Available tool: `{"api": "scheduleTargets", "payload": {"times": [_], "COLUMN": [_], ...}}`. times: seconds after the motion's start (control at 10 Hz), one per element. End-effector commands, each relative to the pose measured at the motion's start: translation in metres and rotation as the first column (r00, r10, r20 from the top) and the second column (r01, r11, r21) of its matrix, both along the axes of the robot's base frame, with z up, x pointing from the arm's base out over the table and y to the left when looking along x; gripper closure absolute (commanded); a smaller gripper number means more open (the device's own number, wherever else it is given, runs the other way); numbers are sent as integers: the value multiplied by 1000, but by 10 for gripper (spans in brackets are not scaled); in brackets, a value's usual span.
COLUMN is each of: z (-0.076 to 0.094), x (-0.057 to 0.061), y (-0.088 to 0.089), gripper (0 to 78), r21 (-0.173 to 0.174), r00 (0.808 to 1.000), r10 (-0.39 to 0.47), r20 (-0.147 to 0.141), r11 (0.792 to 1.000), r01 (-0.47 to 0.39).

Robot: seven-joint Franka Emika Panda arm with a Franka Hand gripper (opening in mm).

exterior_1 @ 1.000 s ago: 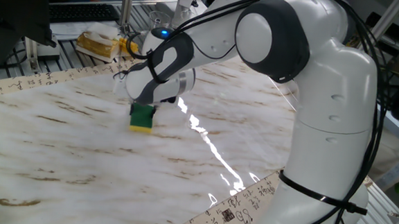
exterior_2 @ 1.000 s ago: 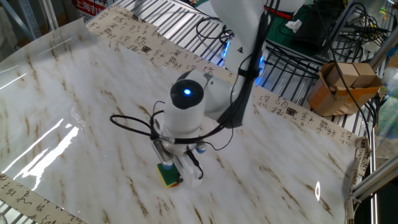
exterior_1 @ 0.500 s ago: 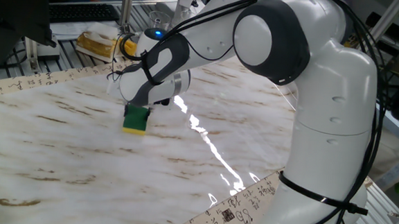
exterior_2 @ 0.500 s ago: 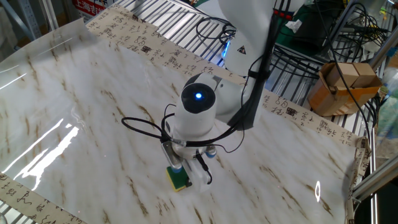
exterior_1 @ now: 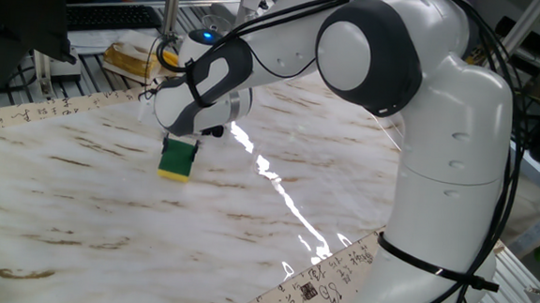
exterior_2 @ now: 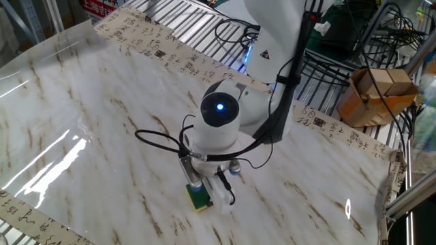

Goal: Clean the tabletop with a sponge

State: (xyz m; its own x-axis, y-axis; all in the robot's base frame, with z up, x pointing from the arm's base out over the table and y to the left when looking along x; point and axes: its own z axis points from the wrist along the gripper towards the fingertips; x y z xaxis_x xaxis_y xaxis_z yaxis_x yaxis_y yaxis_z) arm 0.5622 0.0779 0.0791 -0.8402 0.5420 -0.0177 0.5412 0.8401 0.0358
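The large glossy white marble-patterned tabletop point(exterior_1: 88, 206) with brown streaks fills most of both views, edged by a beige border printed with black characters point(exterior_2: 174, 58). It lies on a grey slatted metal bench point(exterior_2: 197, 24) that shows along the top of the other fixed view and at the upper left of one fixed view.

The white Franka arm point(exterior_1: 421, 133) rises at the right of one fixed view and bends down toward the middle left of the sheet; in the other fixed view its wrist, with a blue light on top, sits just below the centre of the frame.

A brown cardboard box point(exterior_2: 375, 95) stands at the right edge of the other fixed view, off the sheet. A pale yellow lump in clear wrapping point(exterior_1: 135, 61) lies on the bench at the upper left of one fixed view, behind the wrist.

The claw point(exterior_1: 182, 144) points down and is clenched on the small rectangular sponge point(exterior_1: 177, 160), dark green scouring top over a yellow foam base. The sponge's yellow base rests flat on the tabletop, left of centre in one fixed view and at the lower middle point(exterior_2: 199, 199) of the other fixed view.
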Motion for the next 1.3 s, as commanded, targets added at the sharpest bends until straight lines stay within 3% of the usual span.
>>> {"api": "scheduleTargets", "payload": {"times": [0.1,0.3,0.4,0.8,1.3], "z": [2,-6,-12,-16,-12], "x": [7,9,11,12,10], "y": [1,2,3,2,-2], "gripper": [764,764,764,764,764], "r21": [-3,-15,-38,-88,-106], "r00": [1000,999,999,999,999], "r10": [-26,-35,-30,13,38], "r20": [12,28,36,31,15], "r11": [1000,999,999,996,994], "r01": [26,36,32,-10,-36]}}
